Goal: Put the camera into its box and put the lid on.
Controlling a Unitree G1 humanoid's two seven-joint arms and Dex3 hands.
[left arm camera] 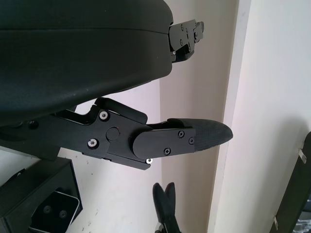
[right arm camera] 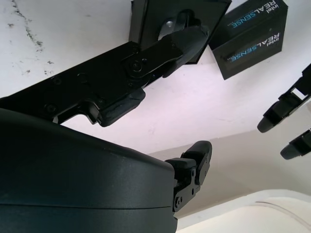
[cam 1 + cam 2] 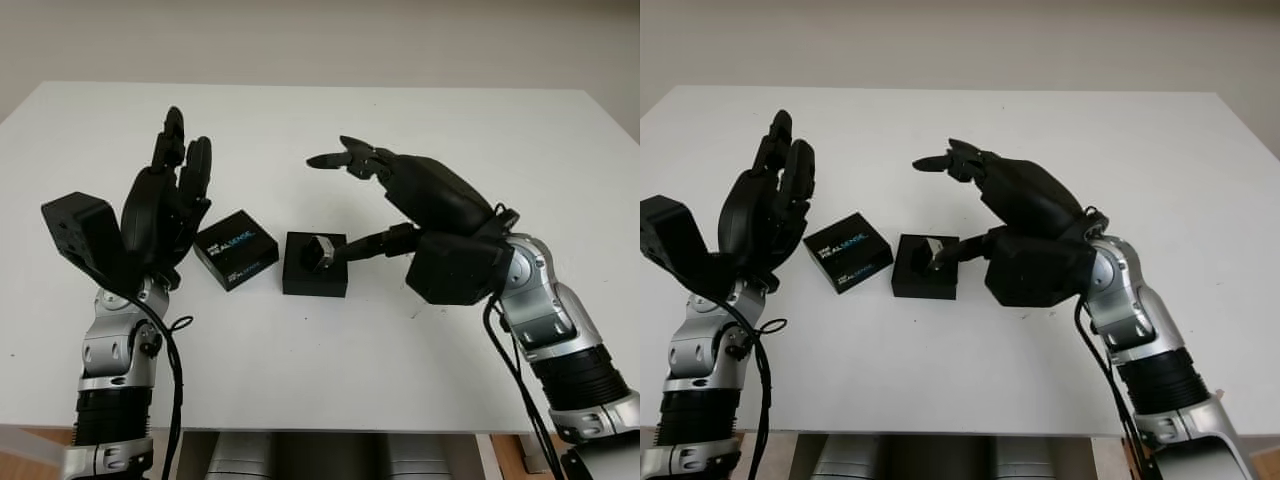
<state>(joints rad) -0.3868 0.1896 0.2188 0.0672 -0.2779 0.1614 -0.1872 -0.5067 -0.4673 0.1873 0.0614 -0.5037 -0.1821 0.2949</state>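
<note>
Fingers (image 3: 330, 160) hover above white table (image 3: 420, 380).

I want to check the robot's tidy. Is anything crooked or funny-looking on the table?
Yes. The camera sits tilted in its open box, not lying flat, with the right robot hand reaching to it. The lid lies beside the box, turned askew. The left robot hand is open, raised.

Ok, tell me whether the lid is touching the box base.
Apart. The left eye view shows a strip of white table between the lid and the box base, which holds the camera; the right hand's thumb reaches to the camera.
</note>
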